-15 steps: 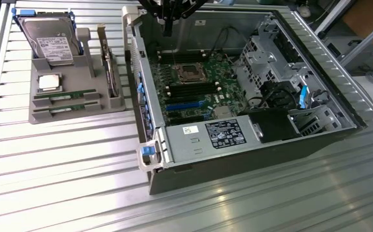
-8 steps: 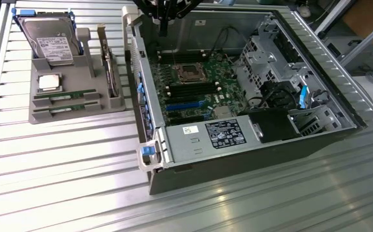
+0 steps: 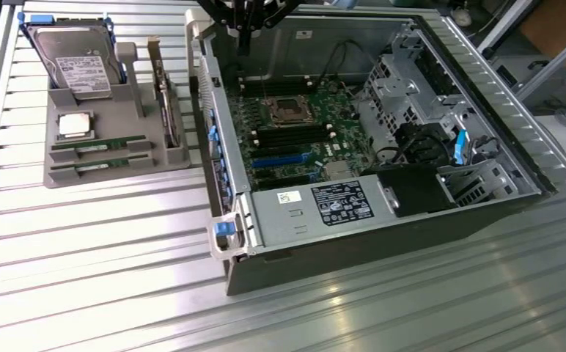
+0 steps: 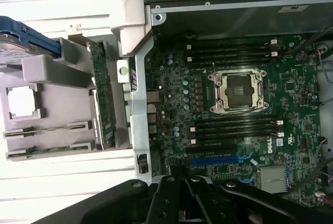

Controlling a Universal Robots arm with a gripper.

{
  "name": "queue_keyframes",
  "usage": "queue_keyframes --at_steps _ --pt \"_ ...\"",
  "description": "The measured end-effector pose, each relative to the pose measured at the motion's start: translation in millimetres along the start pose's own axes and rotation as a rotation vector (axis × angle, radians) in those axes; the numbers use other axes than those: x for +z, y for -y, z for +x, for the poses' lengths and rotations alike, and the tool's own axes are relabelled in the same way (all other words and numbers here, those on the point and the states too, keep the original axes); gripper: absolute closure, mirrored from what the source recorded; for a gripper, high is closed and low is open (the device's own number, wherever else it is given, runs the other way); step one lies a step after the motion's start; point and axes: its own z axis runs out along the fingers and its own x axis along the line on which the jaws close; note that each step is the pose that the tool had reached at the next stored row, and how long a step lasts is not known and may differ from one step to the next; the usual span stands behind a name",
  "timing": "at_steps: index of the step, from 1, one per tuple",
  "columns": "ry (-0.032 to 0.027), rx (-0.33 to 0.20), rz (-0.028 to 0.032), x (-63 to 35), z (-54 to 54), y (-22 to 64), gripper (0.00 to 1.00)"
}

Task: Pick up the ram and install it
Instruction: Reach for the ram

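Note:
Two ram sticks, long thin green boards (image 3: 102, 144) (image 3: 100, 166), stand on edge in slots at the front of a grey holder (image 3: 63, 176) on the exterior view's left. The wrist view shows them as narrow strips (image 4: 49, 129) (image 4: 49, 151). My gripper (image 3: 247, 48) hangs high over the far left corner of the open computer case (image 3: 361, 249), well apart from the ram. Its dark fingers (image 4: 171, 182) are shut with nothing between them. The motherboard's black memory slots (image 4: 234, 128) lie bare beside the empty processor socket (image 4: 239, 91).
The grey holder also carries a hard drive (image 3: 72, 55), a square silver processor (image 3: 75, 125) and a green card standing on edge (image 3: 168, 110). The case's left wall (image 3: 210, 110) rises between holder and motherboard. Drive cages and cables (image 3: 429, 125) crowd the case's right side.

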Motion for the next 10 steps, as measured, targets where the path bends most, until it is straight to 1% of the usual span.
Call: queue_keyframes --at_steps 10 --pt "0.0 0.0 0.0001 -0.2 5.0 0.4 0.89"
